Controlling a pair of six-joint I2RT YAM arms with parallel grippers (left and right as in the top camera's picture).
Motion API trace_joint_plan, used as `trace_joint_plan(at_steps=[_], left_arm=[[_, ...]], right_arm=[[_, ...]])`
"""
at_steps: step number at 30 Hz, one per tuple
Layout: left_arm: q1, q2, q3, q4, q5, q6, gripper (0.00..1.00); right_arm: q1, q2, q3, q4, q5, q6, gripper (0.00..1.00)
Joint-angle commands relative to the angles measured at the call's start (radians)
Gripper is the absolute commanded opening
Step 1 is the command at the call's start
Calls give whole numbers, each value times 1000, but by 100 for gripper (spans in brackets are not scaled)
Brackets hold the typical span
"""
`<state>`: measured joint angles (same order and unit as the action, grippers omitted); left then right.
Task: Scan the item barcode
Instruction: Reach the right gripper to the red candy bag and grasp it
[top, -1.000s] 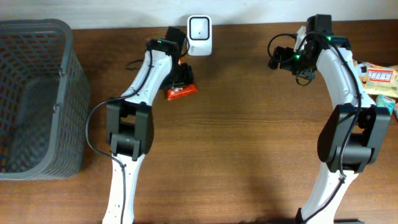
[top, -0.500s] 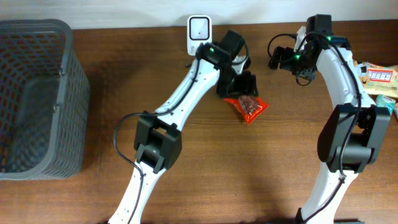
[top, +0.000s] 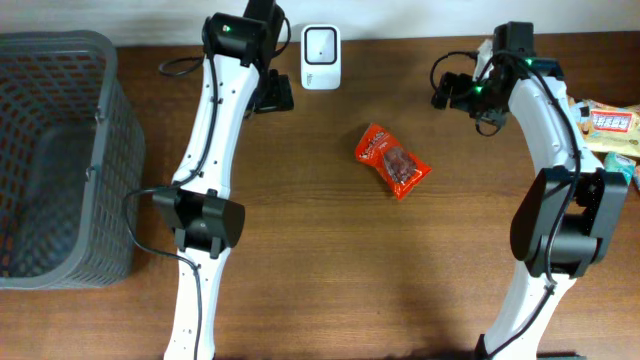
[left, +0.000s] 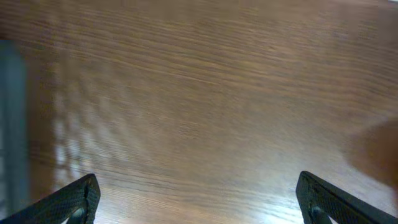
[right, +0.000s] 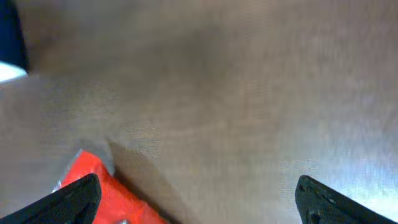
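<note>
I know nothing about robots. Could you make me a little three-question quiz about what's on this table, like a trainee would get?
1. Fill in: the grey basket sits on the robot's ____ side.
2. True or false: the left hand is holding the red packet.
3. Where does the white scanner stand? A) inside the basket B) at the far edge of the table, between the two arms C) on top of the packet

Key: 1 left. 2 false: the hand is open and the packet lies alone on the table. 3 B.
</note>
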<state>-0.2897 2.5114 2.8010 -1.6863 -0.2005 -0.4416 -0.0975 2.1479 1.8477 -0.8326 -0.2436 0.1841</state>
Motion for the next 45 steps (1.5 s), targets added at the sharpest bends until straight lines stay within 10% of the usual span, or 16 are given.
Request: trace_joint_plan(at_steps=[1, 8, 25, 32, 38, 45], left_arm=[[5, -15, -6, -2, -215, 1, 99], [27, -13, -78, 45, -165, -17, 99], [42, -13, -176, 58, -162, -17, 99], [42, -13, -176, 58, -162, -17, 99], [41, -13, -176, 58, -162, -17, 99], [41, -13, -176, 58, -162, -17, 99]], right_arm=[[5, 10, 3, 61, 10, 8, 99], [37, 10, 3, -199, -463, 121, 99], [381, 5, -24, -409, 144, 1295, 99], [382, 21, -224, -122, 300, 1245, 99], [310, -3, -200, -79, 435, 634, 99], [261, -82, -108, -224, 269, 328, 99]])
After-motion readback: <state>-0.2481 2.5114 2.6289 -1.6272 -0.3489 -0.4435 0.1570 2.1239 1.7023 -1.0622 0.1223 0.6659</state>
